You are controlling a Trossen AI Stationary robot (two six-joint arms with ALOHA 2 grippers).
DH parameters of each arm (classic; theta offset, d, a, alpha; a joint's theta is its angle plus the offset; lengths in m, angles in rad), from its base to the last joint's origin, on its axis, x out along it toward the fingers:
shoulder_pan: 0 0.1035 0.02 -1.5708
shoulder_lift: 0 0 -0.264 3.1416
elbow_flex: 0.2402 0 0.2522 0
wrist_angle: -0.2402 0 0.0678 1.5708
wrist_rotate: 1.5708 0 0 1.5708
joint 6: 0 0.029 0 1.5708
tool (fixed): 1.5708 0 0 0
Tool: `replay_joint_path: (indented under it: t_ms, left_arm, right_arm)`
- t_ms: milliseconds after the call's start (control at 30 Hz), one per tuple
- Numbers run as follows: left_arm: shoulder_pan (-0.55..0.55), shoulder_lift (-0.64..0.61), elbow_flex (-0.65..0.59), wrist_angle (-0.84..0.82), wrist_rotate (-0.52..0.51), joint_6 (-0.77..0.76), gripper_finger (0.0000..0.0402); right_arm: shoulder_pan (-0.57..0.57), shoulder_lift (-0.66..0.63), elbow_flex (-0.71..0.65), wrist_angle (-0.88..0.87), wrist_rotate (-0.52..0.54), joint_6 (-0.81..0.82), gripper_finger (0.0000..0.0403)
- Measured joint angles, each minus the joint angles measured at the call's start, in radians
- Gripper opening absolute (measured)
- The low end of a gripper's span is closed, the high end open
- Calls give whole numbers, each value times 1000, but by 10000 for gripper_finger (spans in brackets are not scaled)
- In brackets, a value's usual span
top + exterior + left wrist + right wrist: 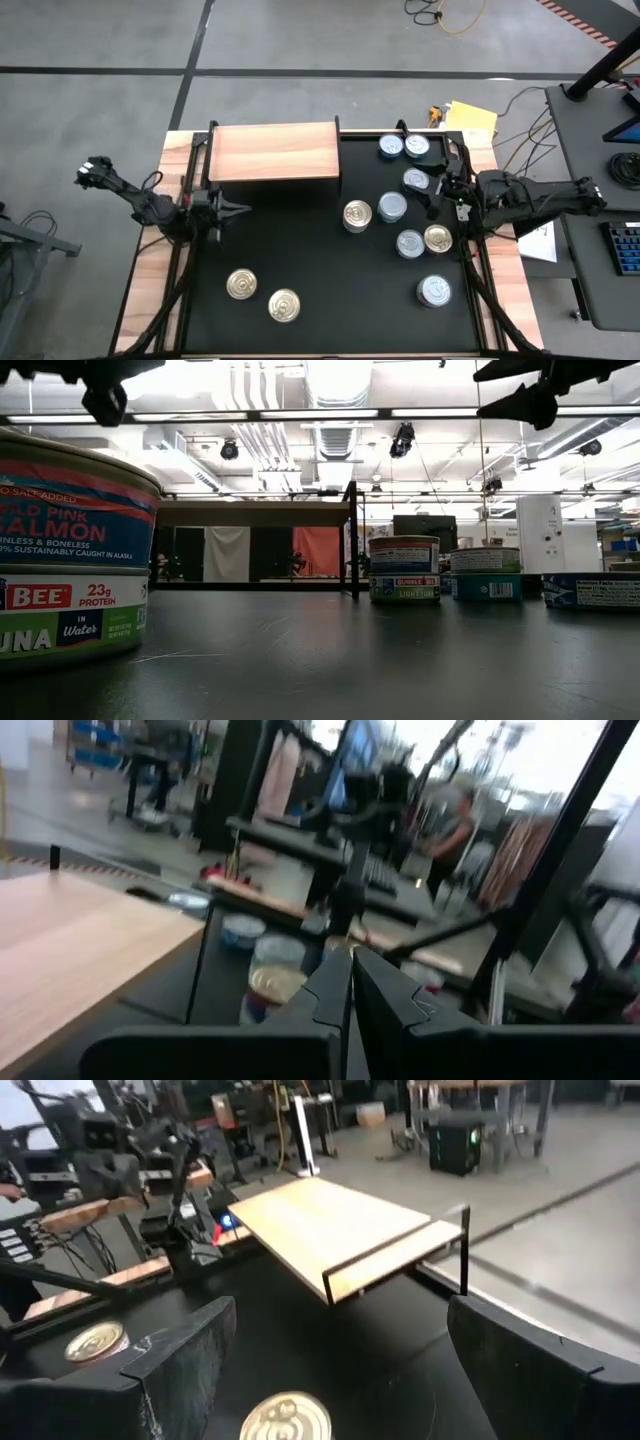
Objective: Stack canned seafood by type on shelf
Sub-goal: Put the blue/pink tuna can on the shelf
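Stacked salmon-on-tuna tins (70, 550) nearest, low view; remaining canned seafood (392, 207) loose on black counter (300, 250), unsorted; shelf (273, 152) bare, awaiting stacks; left end effector (240, 209) pressed together, idle beside shelf; right end effector (436, 195) spread apart, empty, among tins; workshop room beyond

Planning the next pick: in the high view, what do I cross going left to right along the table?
Left claw, shut → two gold-topped cans → gold-topped can → silver-topped can → right claw, open.
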Motion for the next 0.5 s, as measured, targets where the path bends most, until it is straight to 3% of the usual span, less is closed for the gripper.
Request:
replay_joint_path:
  t_ms: [267, 500]
  left_arm:
    - [0, 194, 185, -345, 10, -166, 0]
    - [0, 346, 227, -363, 247, -239, 0]
  right_arm:
    - [0, 1, 33, -170, -13, 67, 354]
    - [0, 2, 33, -216, -32, 67, 354]
